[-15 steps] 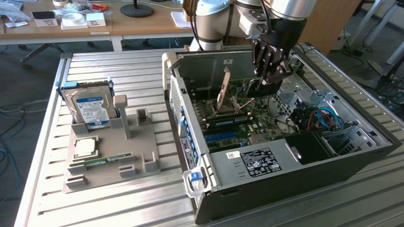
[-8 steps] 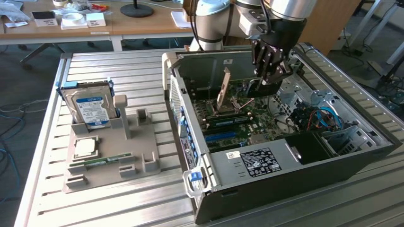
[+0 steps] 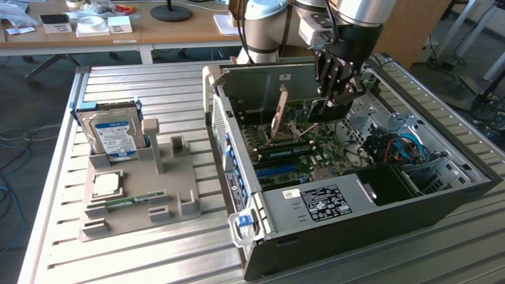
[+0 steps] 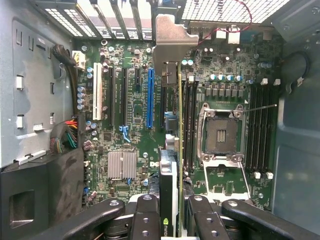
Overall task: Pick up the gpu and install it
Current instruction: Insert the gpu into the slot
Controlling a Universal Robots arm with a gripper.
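Observation:
The gpu (image 3: 326, 110) is a dark flat card hanging on edge inside the open computer case (image 3: 347, 213), just above the green motherboard (image 3: 304, 151). My gripper (image 3: 337, 94) is shut on its upper edge. In the wrist view the gpu (image 4: 172, 165) is seen edge-on between my fingers (image 4: 146, 220). Its silver bracket (image 4: 172, 45) points toward the case's rear slot openings. The card runs parallel to the long blue slot (image 4: 150, 97), a little to one side of it, over a black slot.
An open CPU socket (image 4: 220, 135) and black memory slots (image 4: 260, 125) lie beside the card. Coloured cables (image 4: 67, 135) bunch at the case wall. At the exterior view's left, a grey fixture (image 3: 134, 207) holds a blue-labelled hard drive (image 3: 115, 136), a CPU (image 3: 108, 184) and a green RAM stick (image 3: 126, 201).

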